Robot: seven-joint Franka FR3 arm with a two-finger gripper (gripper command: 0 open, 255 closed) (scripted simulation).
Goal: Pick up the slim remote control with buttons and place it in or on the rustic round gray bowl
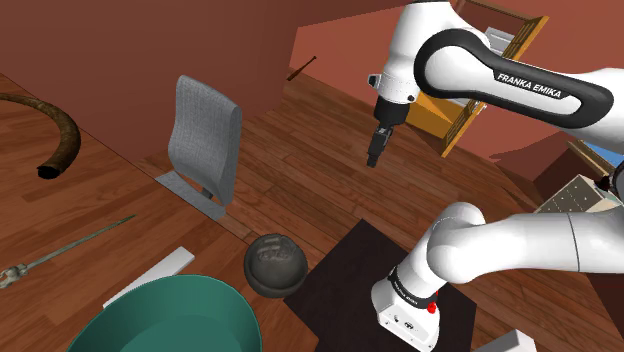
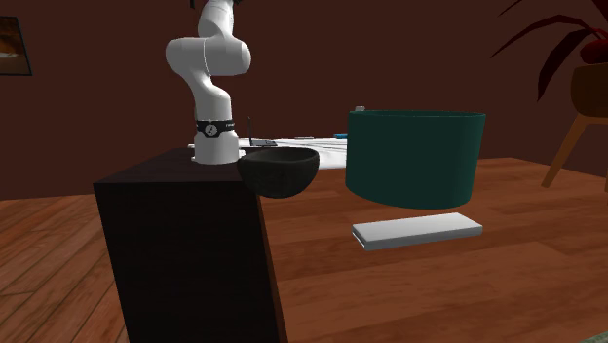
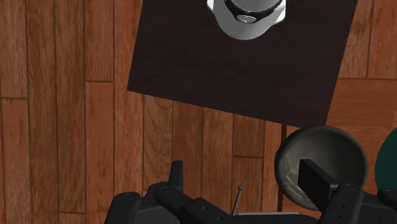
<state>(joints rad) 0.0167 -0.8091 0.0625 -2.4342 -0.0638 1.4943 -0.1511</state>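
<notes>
So, shoulder view: we reckon the pale flat remote [image 1: 158, 271] on the wooden tabletop, beside the teal tub [image 1: 170, 320] and near the dark gray bowl [image 1: 275, 265], is light, stiff and low-lying. We'd pinch across its narrow width, mid-length. The gripper [image 1: 374, 152] hangs high, pointing down, well apart from it.

Second exterior view: the remote [image 2: 417, 232] lies just in front of the tub [image 2: 414, 161].

Wrist view: the fingers [image 3: 175, 175] stand wide apart, holding nothing.

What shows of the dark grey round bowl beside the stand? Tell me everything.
The dark grey round bowl has a thick rim and a rough, mottled inside. It stands upright, mouth up, and is empty. It sits by a corner of the black box stand, between it and the large teal bowl. Nothing grips it; whether it touches either neighbour cannot be told.
</notes>
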